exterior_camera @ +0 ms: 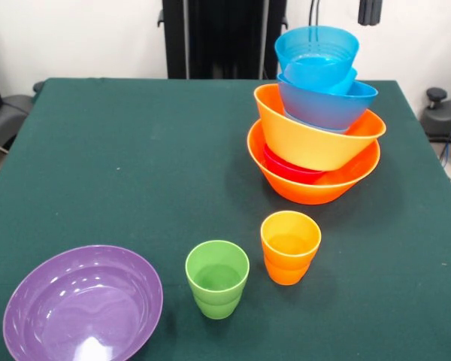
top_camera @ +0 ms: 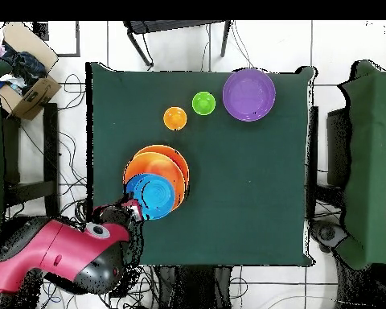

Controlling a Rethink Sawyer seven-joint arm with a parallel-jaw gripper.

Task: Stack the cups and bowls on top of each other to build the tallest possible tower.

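The tower (exterior_camera: 316,128) leans at the table's (exterior_camera: 120,150) far right side, while the wide purple bowl (exterior_camera: 83,312), green cup (exterior_camera: 217,277) and orange cup (exterior_camera: 289,246) stand loose near the front edge; all look light, rigid and slippery, best taken at a rim. The gripper (exterior_camera: 370,11) hangs above the tower, closed, and nothing is seen in it.
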